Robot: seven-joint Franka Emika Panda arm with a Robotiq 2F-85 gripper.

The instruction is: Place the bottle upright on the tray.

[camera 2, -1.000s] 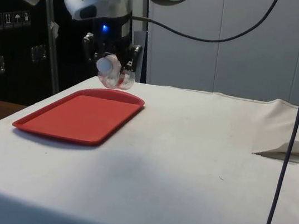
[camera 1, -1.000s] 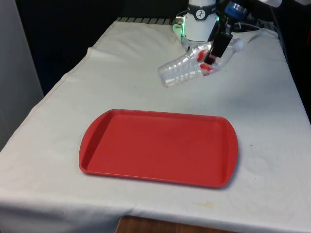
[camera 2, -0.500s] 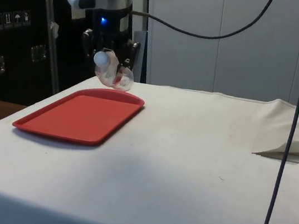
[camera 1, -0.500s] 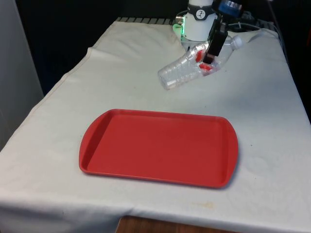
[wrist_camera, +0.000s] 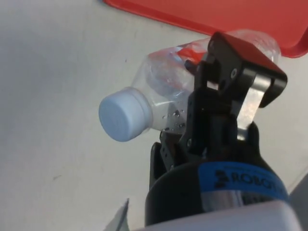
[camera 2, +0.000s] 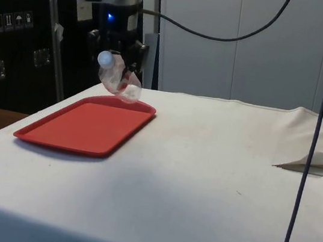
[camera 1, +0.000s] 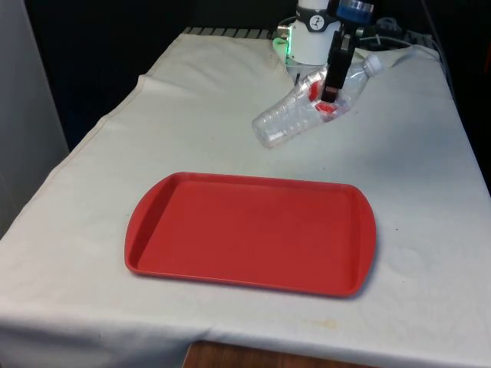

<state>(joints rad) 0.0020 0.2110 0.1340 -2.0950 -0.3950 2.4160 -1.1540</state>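
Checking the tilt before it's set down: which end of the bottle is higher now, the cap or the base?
The cap end: the bottle, held in the claw, slants with its white cap raised and its base lower, toward the tray.

We are seeing a table covered by a white cloth (camera 1: 192, 115), which is lying with soft wrinkles and hanging down over the edges. In the front view, a strip of brown wood (camera 1: 253, 357) is showing under the near edge of the cloth. Black curtains (camera 1: 100, 54) are hanging behind the far end, and a pale panel (camera 1: 27, 115) is standing at the front view's left. In the side view, dark cabinets (camera 2: 15, 44) are standing behind the table, next to a light grey wall (camera 2: 252, 43). A black cable (camera 2: 313, 144) is hanging down in front of this wall.
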